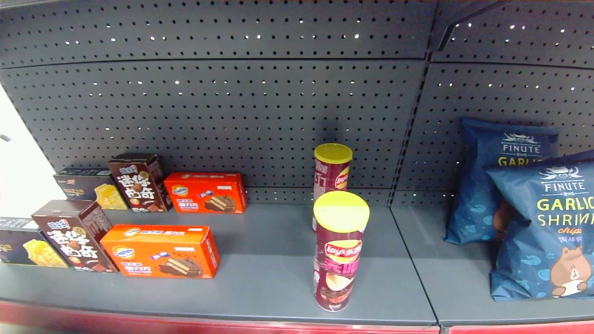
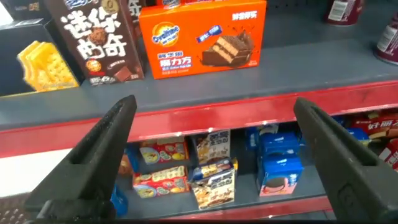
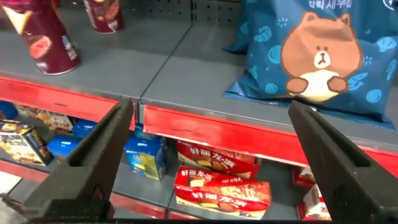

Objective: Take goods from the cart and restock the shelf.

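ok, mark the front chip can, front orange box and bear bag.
Front chip can (image 1: 342,253): head view, label at mid-body.
Front orange box (image 2: 202,40): left wrist view, middle of front face.
Bear bag (image 3: 318,59): right wrist view, on the printed bear's face.

two yellow-lidded chip cans (image 1: 340,260) stood upright on the grey shelf (image 1: 269,278), one just behind the other. orange boxes (image 1: 160,253) sat at left; blue bags (image 1: 545,232) leaned at right.

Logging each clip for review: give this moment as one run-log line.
left gripper: fingers open, empty | right gripper: fingers open, empty | shelf: chip cans, orange boxes, blue bags
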{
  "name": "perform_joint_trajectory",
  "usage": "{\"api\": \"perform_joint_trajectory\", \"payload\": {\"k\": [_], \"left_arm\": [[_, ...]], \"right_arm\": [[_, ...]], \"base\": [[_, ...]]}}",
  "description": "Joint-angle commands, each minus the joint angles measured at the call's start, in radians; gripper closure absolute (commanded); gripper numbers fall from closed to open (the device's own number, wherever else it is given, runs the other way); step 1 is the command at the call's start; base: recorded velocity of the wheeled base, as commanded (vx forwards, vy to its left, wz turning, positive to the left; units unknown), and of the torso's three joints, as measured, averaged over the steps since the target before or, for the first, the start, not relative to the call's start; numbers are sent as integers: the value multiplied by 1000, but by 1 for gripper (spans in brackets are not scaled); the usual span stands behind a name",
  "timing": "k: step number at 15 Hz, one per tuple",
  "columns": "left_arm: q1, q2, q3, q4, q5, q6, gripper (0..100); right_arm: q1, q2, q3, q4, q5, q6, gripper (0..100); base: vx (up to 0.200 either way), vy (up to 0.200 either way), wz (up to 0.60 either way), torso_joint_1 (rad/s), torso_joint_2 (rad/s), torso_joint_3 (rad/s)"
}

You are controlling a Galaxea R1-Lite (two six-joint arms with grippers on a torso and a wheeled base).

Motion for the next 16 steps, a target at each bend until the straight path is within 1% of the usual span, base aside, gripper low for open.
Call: {"api": "perform_joint_trajectory", "payload": {"k": [1, 2, 9, 10, 11, 12, 16], "left_arm": [[0, 6, 0, 1, 0, 0, 0], [0, 6, 0, 0, 0, 6, 0], [0, 6, 0, 0, 0, 5, 0], [0, 6, 0, 0, 5, 8, 0], [0, 6, 0, 0, 0, -3, 0], [0, 6, 0, 1, 0, -9, 0], [0, 6, 0, 1, 0, -17, 0]], "right_arm": [[-1, 6, -1, 1, 11, -1, 0], [-1, 4, 1, 1, 19, -8, 0], [1, 6, 1, 1, 19, -18, 0], [1, 6, 1, 1, 19, -18, 0], [1, 6, 1, 1, 19, -18, 0], [-1, 6, -1, 1, 19, -18, 0], [-1, 6, 1, 1, 19, -18, 0]], "base": [[0, 0, 0, 0, 0, 0], [0, 0, 0, 0, 0, 0], [0, 0, 0, 0, 0, 0], [0, -200, 0, 2, 7, 2], [0, -200, 0, 2, -2, 2], [0, 0, 0, 0, 0, 0], [0, 0, 0, 0, 0, 0]]}}
